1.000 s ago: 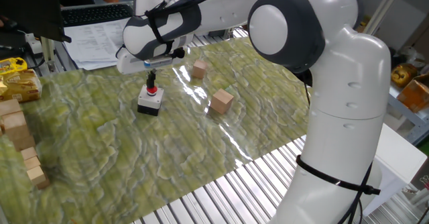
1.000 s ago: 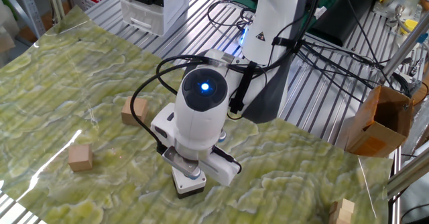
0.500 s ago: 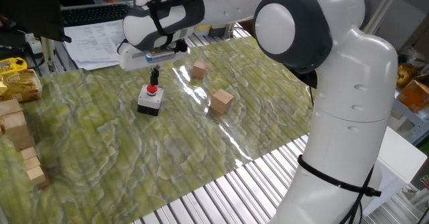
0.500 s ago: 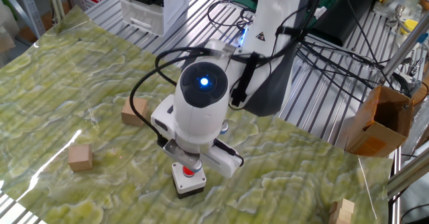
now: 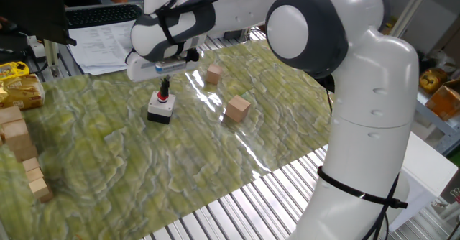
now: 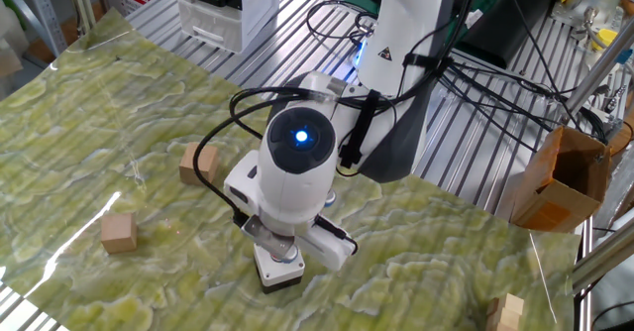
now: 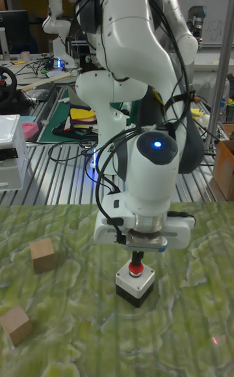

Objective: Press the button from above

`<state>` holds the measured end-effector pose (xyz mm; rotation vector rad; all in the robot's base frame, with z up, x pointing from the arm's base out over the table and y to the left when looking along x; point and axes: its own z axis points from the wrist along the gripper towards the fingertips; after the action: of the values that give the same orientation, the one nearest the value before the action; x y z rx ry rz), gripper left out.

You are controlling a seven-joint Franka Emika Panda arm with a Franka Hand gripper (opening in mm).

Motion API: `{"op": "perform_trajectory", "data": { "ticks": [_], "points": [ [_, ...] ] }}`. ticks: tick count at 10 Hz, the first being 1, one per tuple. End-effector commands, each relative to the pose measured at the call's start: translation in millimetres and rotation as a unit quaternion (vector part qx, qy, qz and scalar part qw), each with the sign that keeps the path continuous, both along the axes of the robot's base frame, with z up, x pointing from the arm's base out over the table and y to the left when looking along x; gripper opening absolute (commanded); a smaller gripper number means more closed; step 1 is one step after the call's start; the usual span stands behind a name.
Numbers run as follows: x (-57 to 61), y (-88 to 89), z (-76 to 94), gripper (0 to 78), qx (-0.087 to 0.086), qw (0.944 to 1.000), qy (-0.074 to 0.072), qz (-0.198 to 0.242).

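Note:
The button (image 5: pixel 163 96) is a small red cap on a grey-topped box with a black base (image 5: pixel 160 111), standing on the green mat. My gripper (image 5: pixel 164 89) points straight down over it, fingers shut together into one dark stem whose tip rests on the red cap. In the tall fixed view the gripper (image 7: pixel 136 260) meets the button (image 7: pixel 136 270) on its box (image 7: pixel 135 284). In the other fixed view the wrist hides the cap; only the box's front (image 6: pixel 276 272) shows under the gripper (image 6: pixel 281 256).
Two wooden cubes (image 5: pixel 214 73) (image 5: pixel 238 108) lie to the right of the button. A pile of wooden blocks (image 5: pixel 18 136) sits at the mat's left edge. A cardboard box (image 6: pixel 555 177) and a white drawer unit (image 6: pixel 223 9) stand off the mat.
Half a second ago the gripper was lifted clear above the red cap; it has now come back down onto it, as it was one second ago.

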<state>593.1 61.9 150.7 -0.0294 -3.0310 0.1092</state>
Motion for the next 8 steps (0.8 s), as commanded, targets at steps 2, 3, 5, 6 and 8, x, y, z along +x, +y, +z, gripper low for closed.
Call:
{"op": "perform_trajectory", "data": {
  "ticks": [2,3,5,6,8],
  "points": [
    [0.0,0.5,-38.7,0.0,0.000,0.9997,-0.023,0.005],
    [0.0,0.5,-38.4,0.0,0.000,0.9997,-0.023,0.005],
    [0.8,-0.2,0.8,0.0,-0.004,1.0000,-0.005,0.002],
    [0.5,-0.7,5.9,0.0,-0.004,1.0000,-0.003,0.002],
    [-9.8,-11.6,62.8,0.0,-0.001,1.0000,0.007,-0.002]
  ]
}}
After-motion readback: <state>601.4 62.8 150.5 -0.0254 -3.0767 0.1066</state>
